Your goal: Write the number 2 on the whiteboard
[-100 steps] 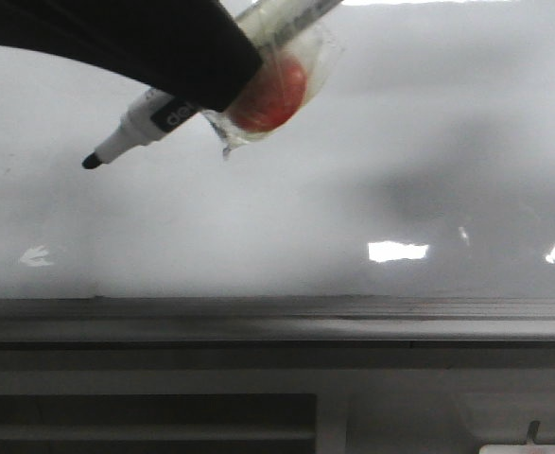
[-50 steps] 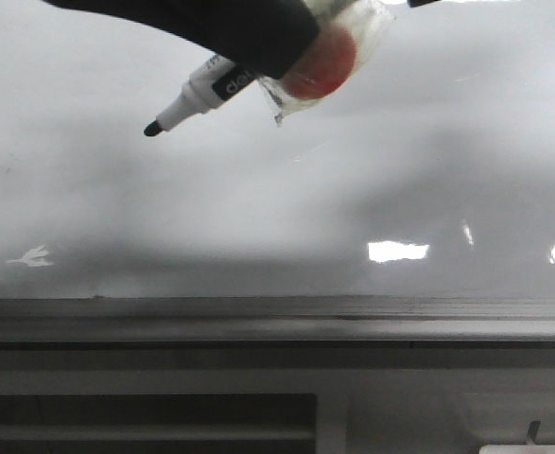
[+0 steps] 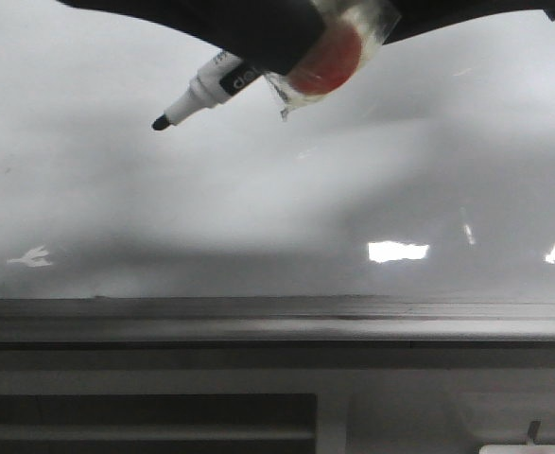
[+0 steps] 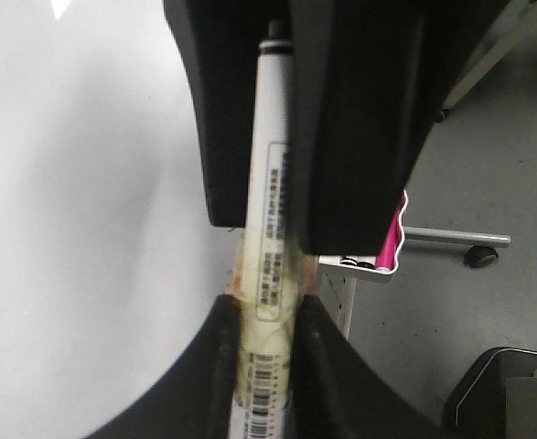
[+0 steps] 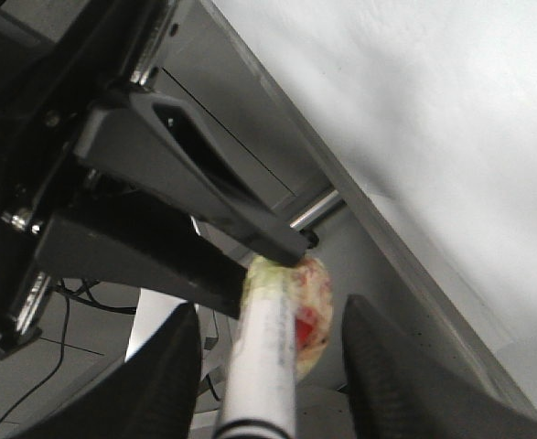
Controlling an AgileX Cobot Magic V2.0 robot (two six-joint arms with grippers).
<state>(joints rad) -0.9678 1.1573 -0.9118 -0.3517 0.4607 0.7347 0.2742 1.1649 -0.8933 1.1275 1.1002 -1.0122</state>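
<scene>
Background: glossy whiteboard [image 3: 258,218] fills the front view, with glare patches and a grey metal ledge [image 3: 277,326] along its lower edge; a dark slatted panel [image 3: 145,421] is seen below the ledge.
Whiteboard: bare where shown; it lies ahead of the marker tip, beyond both sets of jaws.
Number 2: not seen on any visible part of the board; judged not yet begun.
Marker [image 3: 201,95]: white barrel, black tip uncapped and angled down toward the board; whether the tip touches the surface cannot be told from these views.
Tape wrap [image 3: 329,52]: clear, yellowed wrap with a red patch is wound round the barrel between the jaws, judged to be there to thicken the grip and stop slipping.
Left gripper [image 4: 268,265]: jaws are pinched on the marker barrel, which runs lengthwise between them and projects past their tips.
Right gripper [image 5: 268,320]: jaws are spread on either side of the marker's rear end; no contact with the barrel is seen, though the near side is hidden.
Purpose of hold: the pen is judged to be clamped along the jaw axis so that arm motion carries straight to the tip.
</scene>
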